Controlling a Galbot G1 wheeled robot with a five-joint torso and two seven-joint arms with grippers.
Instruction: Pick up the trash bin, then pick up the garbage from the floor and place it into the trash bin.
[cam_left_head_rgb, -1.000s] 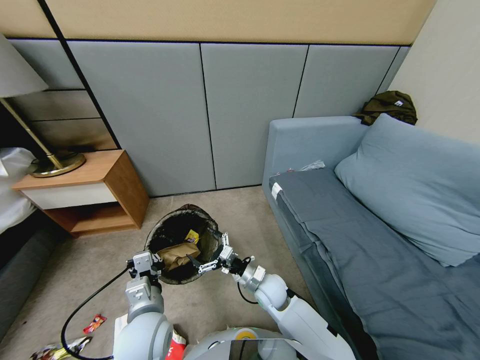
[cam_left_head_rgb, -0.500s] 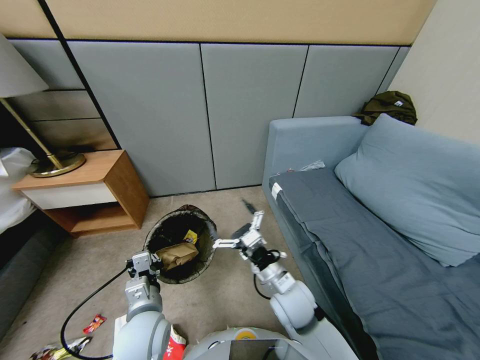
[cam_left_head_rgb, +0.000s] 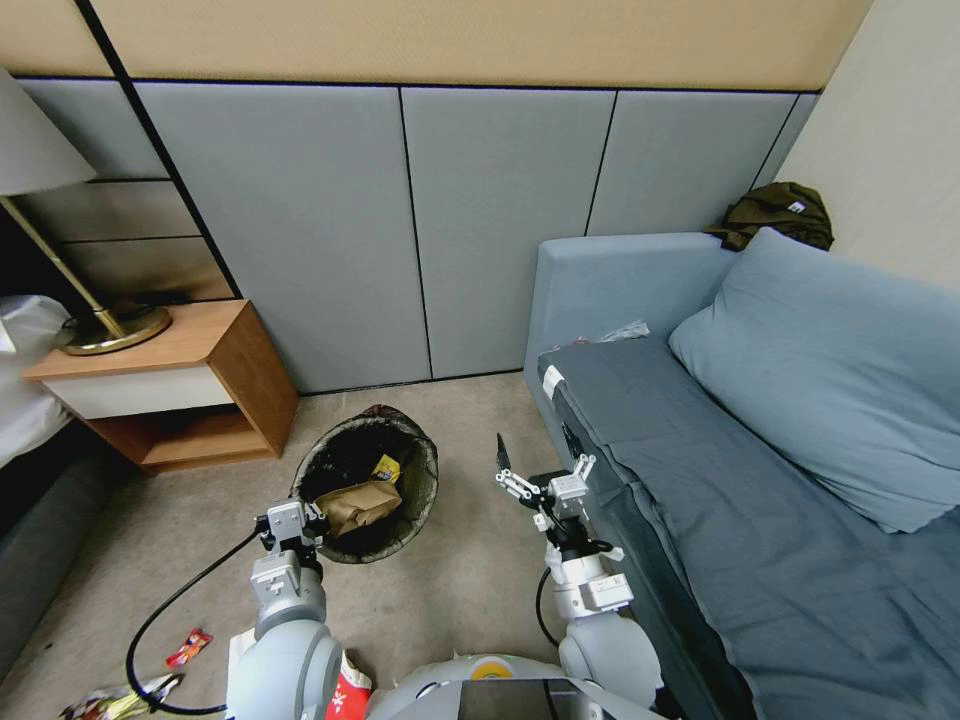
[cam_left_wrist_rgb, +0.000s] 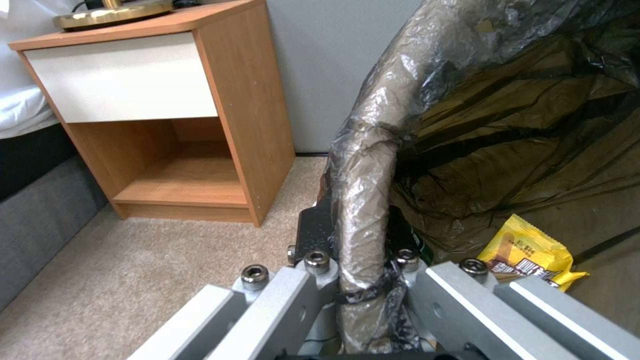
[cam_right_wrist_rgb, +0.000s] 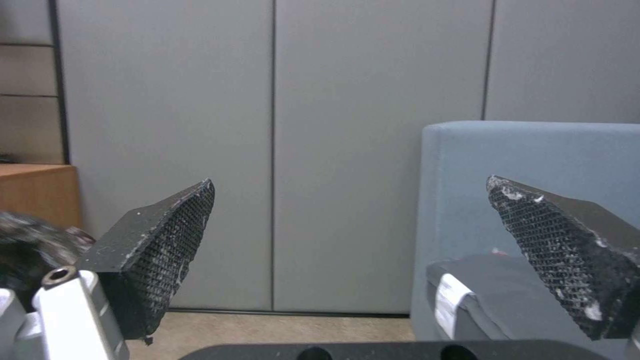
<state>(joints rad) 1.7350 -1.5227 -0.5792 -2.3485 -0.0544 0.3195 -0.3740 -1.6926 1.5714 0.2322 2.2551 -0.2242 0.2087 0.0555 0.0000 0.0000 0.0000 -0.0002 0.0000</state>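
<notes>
Two grippers are in view. Left gripper (cam_left_wrist_rgb: 360, 295) is clamped on the bagged rim of the trash bin (cam_left_head_rgb: 425, 470), holding it steady on the carpet (cam_left_head_rgb: 470, 590) to receive garbage (cam_left_head_rgb: 362, 503). Right gripper (cam_left_head_rgb: 537, 475), jaws spread and empty, hangs beside the sofa (cam_left_head_rgb: 620, 280) edge.

Left pincer (cam_left_head_rgb: 296, 520) clamped; right pincer (cam_left_head_rgb: 537, 468) raised, spread
</notes>
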